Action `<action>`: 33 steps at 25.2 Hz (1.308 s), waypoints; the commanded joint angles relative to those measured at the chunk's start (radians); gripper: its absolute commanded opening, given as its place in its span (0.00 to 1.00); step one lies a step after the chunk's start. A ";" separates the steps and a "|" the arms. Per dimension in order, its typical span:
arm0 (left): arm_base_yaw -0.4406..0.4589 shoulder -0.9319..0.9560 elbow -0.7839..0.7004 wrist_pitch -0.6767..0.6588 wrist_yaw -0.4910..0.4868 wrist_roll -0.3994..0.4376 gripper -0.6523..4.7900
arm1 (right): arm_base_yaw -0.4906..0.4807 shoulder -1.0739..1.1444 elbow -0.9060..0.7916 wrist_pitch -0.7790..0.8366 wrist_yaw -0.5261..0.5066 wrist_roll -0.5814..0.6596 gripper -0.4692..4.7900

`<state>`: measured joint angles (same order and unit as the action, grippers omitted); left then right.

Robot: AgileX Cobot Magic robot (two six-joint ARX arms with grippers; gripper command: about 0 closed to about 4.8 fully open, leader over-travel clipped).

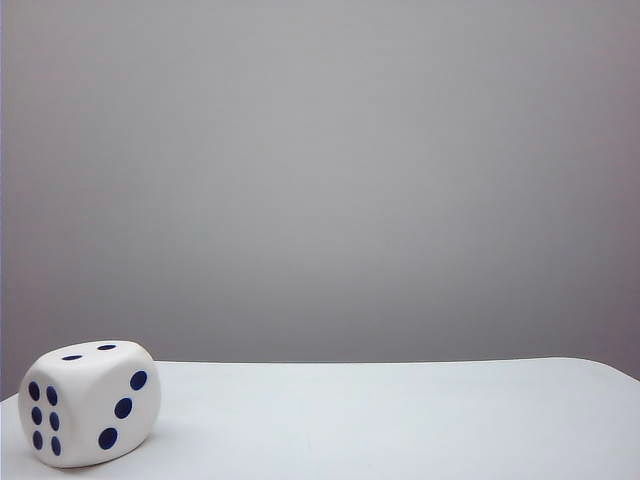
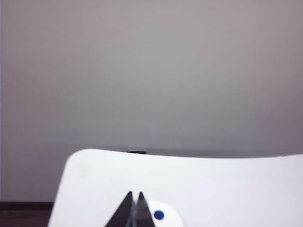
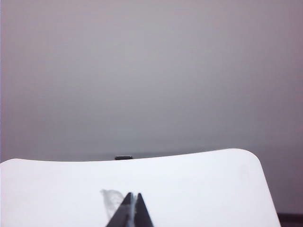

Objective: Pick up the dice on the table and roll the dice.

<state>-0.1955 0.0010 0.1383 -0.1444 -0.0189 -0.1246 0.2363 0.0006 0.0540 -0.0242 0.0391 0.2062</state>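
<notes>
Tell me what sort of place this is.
Probably a bare test bench or lab: a plain white table against a blank grey wall, holding only the dice, with left gripper and right gripper shut.

The surface (image 1: 420, 420) was plain white with rounded corners, pretty much bare. Only thing sitting on it was the dice (image 1: 90, 402), down at the near left in the exterior view, two pips up, six and three on the sides.

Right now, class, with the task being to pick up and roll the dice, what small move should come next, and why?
Probably open the left tool: it is shut and empty, with the large white blue-pipped dice resting on the white table. The right tool is shut too.
</notes>
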 commanded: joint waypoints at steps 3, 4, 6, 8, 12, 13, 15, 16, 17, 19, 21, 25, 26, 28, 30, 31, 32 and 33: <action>0.000 0.000 -0.064 0.047 0.026 0.033 0.11 | -0.003 -0.001 -0.038 0.018 0.024 0.006 0.08; 0.000 0.000 -0.076 0.046 0.026 0.039 0.11 | -0.007 -0.001 -0.045 0.010 0.031 0.007 0.08; 0.000 0.000 -0.107 0.047 0.023 0.048 0.11 | -0.015 -0.001 -0.053 -0.039 0.052 0.006 0.08; 0.000 0.000 -0.132 0.039 0.023 0.078 0.11 | -0.020 -0.001 -0.053 -0.078 0.075 0.002 0.08; 0.000 0.000 -0.132 0.002 0.015 0.144 0.11 | -0.025 -0.001 -0.053 -0.114 0.076 0.002 0.08; 0.000 0.000 -0.132 0.002 0.014 0.143 0.11 | -0.025 -0.001 -0.053 -0.118 0.077 0.002 0.08; 0.000 0.000 -0.132 0.000 0.014 0.144 0.11 | -0.025 -0.001 -0.053 -0.129 0.117 0.002 0.08; 0.000 0.000 -0.132 0.000 0.014 0.143 0.11 | -0.025 -0.001 -0.053 -0.134 0.145 0.002 0.08; 0.000 0.000 -0.132 0.001 0.014 0.143 0.11 | -0.025 -0.001 -0.053 -0.138 0.179 0.002 0.08; 0.000 0.000 -0.132 0.000 0.014 0.144 0.11 | -0.025 -0.001 -0.053 -0.129 0.205 0.003 0.08; 0.000 0.000 -0.132 -0.004 0.011 0.143 0.11 | -0.024 -0.001 -0.053 -0.130 0.190 0.003 0.08; 0.000 0.000 -0.132 -0.014 0.008 0.143 0.11 | -0.025 -0.001 -0.053 -0.135 0.190 0.003 0.08; 0.000 0.000 -0.132 -0.014 0.008 0.143 0.11 | -0.025 -0.001 -0.053 -0.135 0.192 0.003 0.08; 0.000 0.000 -0.132 -0.014 0.008 0.143 0.11 | -0.024 -0.001 -0.053 -0.135 0.179 0.003 0.08; 0.000 0.000 -0.132 -0.014 0.008 0.143 0.11 | -0.024 -0.001 -0.053 -0.135 0.179 0.003 0.08; 0.000 0.000 -0.132 -0.014 0.008 0.143 0.11 | -0.024 -0.001 -0.053 -0.135 0.179 0.003 0.08; 0.000 0.000 -0.132 -0.014 0.008 0.143 0.11 | -0.024 -0.001 -0.053 -0.135 0.179 0.003 0.08; 0.000 0.000 -0.132 -0.014 0.008 0.143 0.11 | -0.024 -0.001 -0.053 -0.135 0.179 0.003 0.08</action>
<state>-0.1955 0.0013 0.0025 -0.1577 -0.0093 0.0109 0.2111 0.0002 0.0071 -0.1631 0.2165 0.2089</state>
